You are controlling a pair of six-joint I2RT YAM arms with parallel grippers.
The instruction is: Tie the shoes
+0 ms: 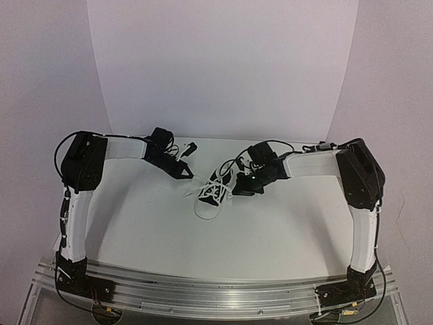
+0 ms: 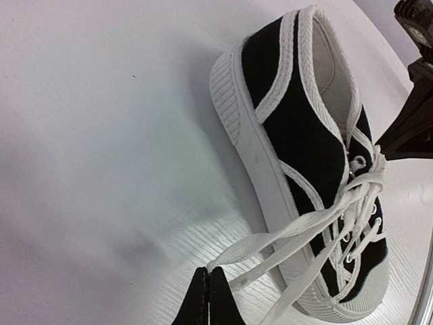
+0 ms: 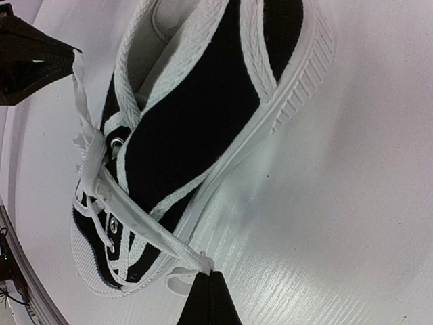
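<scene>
Left claw (image 2: 208, 284) and right claw (image 3: 211, 283) each clenched on the laces (image 2: 291, 233), stretching them to opposite sides of the sneaker (image 2: 298, 135): tension, I'd say, to cinch the crossing.

Left arm (image 1: 78, 217) and right arm (image 1: 365, 237) alike: white link shells, bulky black joint housings (image 1: 84, 162) at elbow and base, thin black cables (image 1: 65, 206) along the links, and black grippers, left gripper (image 1: 189, 175) and right gripper (image 1: 239, 191), whose fingers (image 2: 199, 301), in the wrist views, taper to narrow matte wedges.
</scene>
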